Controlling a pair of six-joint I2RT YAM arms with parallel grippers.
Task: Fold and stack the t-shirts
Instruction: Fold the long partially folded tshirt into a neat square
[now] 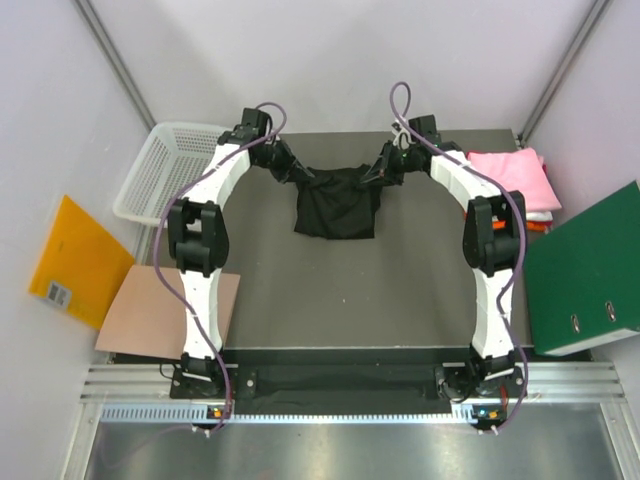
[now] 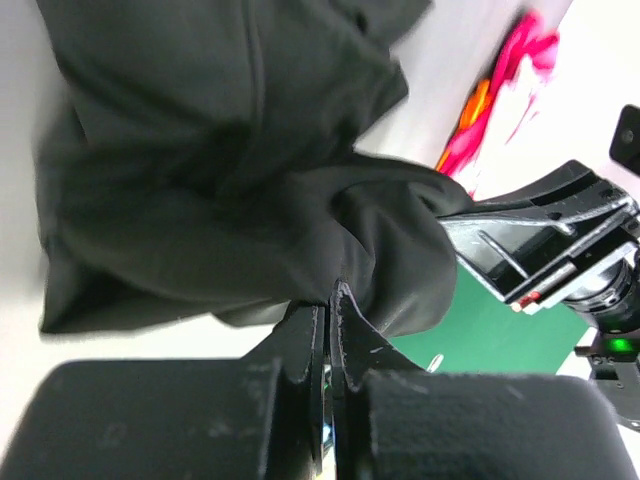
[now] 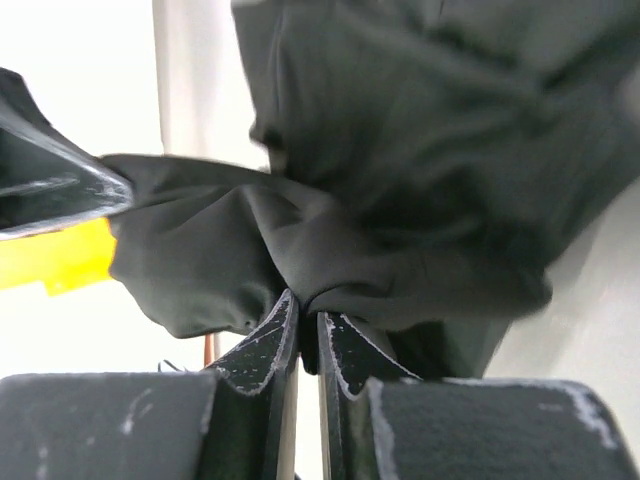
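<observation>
While the black t-shirt (image 1: 337,203) is held over the far middle of the table (image 1: 350,300), one bunched part of its upper edge is pinched in the left fingers (image 2: 300,345) and another in the right fingers (image 3: 268,345). Both pairs are clenched on cloth. It is gripped at two spread points, probably so it can be laid flat for folding. The folded pile (image 1: 515,172) is set apart at the far right.
</observation>
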